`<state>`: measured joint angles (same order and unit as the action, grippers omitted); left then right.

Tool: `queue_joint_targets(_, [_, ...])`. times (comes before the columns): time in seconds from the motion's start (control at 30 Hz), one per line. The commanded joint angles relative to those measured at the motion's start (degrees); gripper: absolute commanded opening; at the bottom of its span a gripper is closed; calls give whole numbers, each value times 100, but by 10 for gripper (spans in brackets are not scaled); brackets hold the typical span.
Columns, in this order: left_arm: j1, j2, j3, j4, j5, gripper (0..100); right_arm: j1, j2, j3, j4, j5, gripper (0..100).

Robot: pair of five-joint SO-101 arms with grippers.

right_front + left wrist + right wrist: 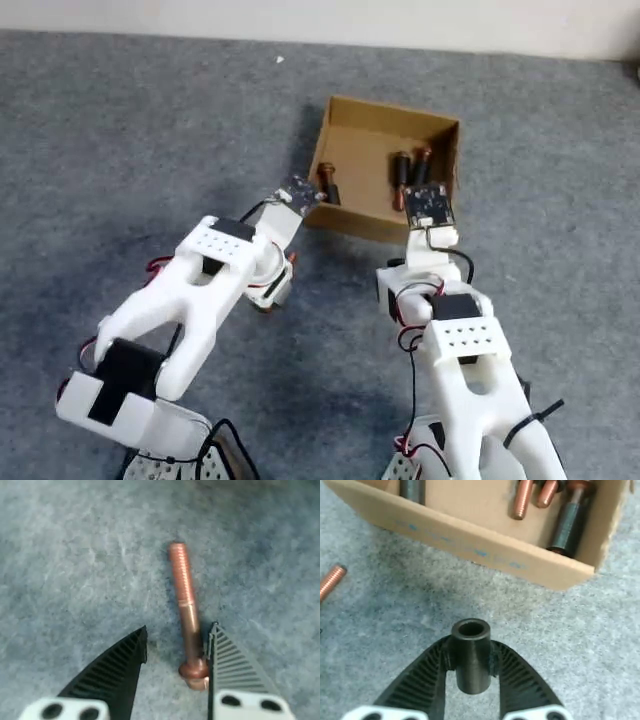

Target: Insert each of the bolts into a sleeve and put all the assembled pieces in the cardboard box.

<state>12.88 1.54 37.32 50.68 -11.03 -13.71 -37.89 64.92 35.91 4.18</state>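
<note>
A copper bolt (186, 605) lies on the grey carpet between the fingers of my left gripper (179, 627), which is open; the bolt's head sits close against one finger (230, 665). My right gripper (470, 645) is shut on a black sleeve (470, 655), whose open bore faces the camera, just in front of the cardboard box (470, 542). The same bolt's threaded tip (331, 582) shows off to one side. In the high view the box (360, 225) holds three assembled pieces (402, 172), with my left arm (225, 265) at its near left corner and my right arm (440, 290) at its near right.
Grey carpet covers the whole table. The box's front wall stands between both grippers and the pieces inside it (567, 522). Open carpet stretches to the left of the box and between the two arms.
</note>
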Motion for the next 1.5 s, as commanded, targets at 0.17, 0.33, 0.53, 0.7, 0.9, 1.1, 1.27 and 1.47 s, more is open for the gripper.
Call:
queue_joint_targets(0.17, [-48,734,-1007,404,888,91,101,-13,-92,-163,0,5])
queue_joint_targets(0.33, [-4,1297,-1754,1160,1389,25,101,-13,-84,-163,0,5])
queue_joint_targets(0.53, [-57,1736,-2352,1556,1873,5,101,-13,-84,-163,0,5])
queue_joint_targets(0.7, [-286,1499,-2413,1653,2497,5,101,-13,-66,-163,141,5])
queue_joint_targets(0.9, [-699,822,-2360,1802,3446,5,101,-13,-66,-163,255,5])
queue_joint_targets(1.1, [-1051,725,-2422,1916,6040,6,101,-13,-66,-163,264,5])
queue_joint_targets(1.27, [-1077,725,-2440,1925,9187,7,101,-13,-66,-163,264,5])
queue_joint_targets(1.47, [-1068,725,-2484,2611,10585,7,101,-13,-57,-163,264,5])
